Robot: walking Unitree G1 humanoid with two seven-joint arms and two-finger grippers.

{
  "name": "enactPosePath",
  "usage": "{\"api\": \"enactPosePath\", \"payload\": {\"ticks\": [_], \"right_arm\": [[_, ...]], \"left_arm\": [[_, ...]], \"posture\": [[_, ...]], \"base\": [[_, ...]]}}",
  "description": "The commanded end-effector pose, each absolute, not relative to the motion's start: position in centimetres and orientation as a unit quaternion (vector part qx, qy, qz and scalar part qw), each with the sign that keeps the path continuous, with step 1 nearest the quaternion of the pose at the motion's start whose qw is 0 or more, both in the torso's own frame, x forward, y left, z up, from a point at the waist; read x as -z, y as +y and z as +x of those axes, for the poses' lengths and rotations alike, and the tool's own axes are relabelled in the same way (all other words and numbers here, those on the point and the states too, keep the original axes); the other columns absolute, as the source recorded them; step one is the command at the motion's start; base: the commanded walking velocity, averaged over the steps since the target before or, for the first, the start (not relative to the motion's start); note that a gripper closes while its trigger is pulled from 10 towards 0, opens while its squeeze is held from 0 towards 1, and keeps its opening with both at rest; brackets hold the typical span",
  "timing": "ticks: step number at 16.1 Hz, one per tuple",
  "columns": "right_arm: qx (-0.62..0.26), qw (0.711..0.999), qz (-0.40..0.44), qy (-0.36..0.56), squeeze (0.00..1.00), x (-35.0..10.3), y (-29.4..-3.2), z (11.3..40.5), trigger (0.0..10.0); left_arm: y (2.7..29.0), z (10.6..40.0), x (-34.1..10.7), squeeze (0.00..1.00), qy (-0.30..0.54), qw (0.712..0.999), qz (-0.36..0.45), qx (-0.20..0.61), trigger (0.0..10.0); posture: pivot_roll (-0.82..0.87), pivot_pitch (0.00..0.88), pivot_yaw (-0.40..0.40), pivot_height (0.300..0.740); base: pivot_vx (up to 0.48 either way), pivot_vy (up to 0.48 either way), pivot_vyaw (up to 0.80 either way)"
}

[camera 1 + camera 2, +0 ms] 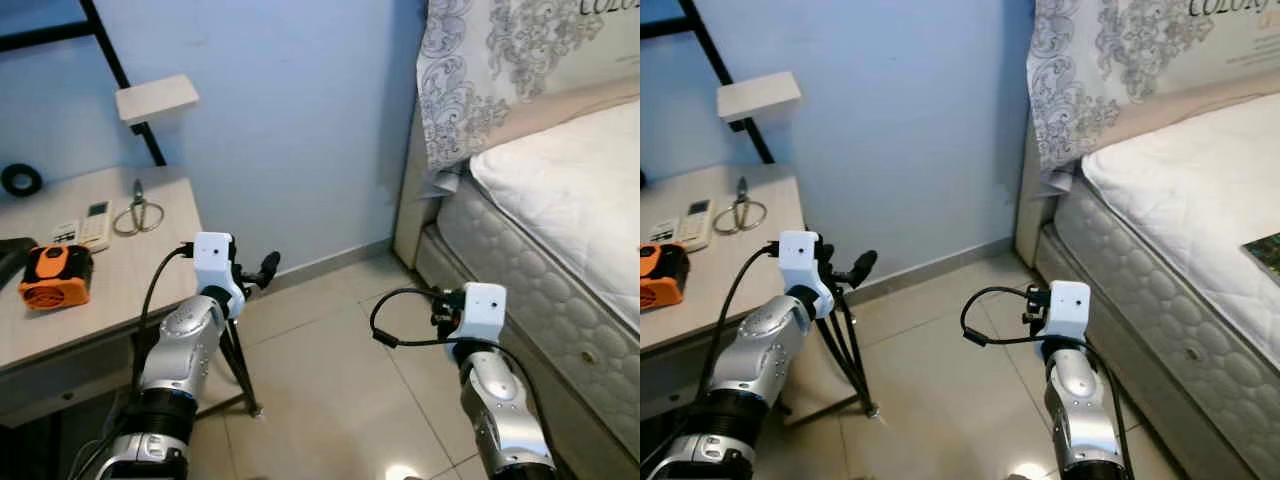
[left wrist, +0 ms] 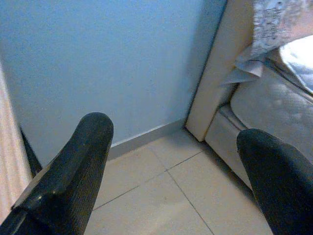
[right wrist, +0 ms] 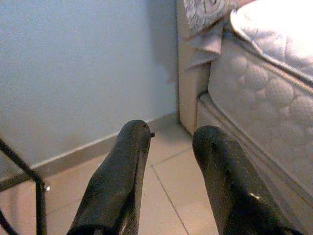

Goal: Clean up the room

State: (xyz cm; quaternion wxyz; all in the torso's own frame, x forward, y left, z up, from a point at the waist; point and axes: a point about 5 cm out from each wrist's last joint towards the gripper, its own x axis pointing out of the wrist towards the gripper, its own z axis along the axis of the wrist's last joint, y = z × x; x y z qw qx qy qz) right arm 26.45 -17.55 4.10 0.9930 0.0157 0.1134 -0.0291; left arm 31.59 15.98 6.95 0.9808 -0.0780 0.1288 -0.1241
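Ahead, both claws (image 2: pixel 171 161) (image 3: pixel 171 147) apart over tiled floor (image 1: pixel 330 370), desk (image 1: pixel 150 260) left, bed (image 1: pixel 570 200) right.

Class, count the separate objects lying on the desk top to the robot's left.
6: black tape roll at the back edge, white remote, calculator, scissors, black item at the left edge, and orange device nearest the front. More may lie beyond the picture's edge.
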Motion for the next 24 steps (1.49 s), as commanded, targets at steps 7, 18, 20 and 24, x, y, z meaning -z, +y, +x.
{"api": "enactPosePath", "payload": {"ticks": [7,18,20,24], "right_arm": [[-0.04,0.992,-0.044,0.111,0.0,-4.8,-17.3,25.8,10.0],[-0.044,0.991,-0.007,0.123,0.0,-4.2,-16.3,27.6,10.0],[-0.043,0.992,-0.009,0.119,0.0,-4.3,-16.2,27.6,10.0],[-0.026,0.993,-0.014,0.118,0.0,-4.1,-16.9,27.3,10.0]], "left_arm": [[16.6,29.3,-6.3,0.0,0.101,0.981,-0.145,0.083,10.0],[15.8,29.7,-8.2,0.0,0.066,0.989,-0.001,0.134,10.0],[15.8,29.6,-8.2,0.0,0.067,0.989,-0.004,0.133,10.0],[15.5,29.8,-8.3,0.0,0.064,0.99,-0.022,0.124,10.0]], "posture": [[0.01,0.0,0.013,0.74],[0.09,0.0,-0.006,0.74],[0.09,0.0,-0.004,0.74],[0.08,0.0,0.001,0.728]], "base": [[0.0,0.0,0.0],[0.0,0.0,-0.12],[0.0,0.0,-0.65],[0.0,0.0,-0.54]]}}
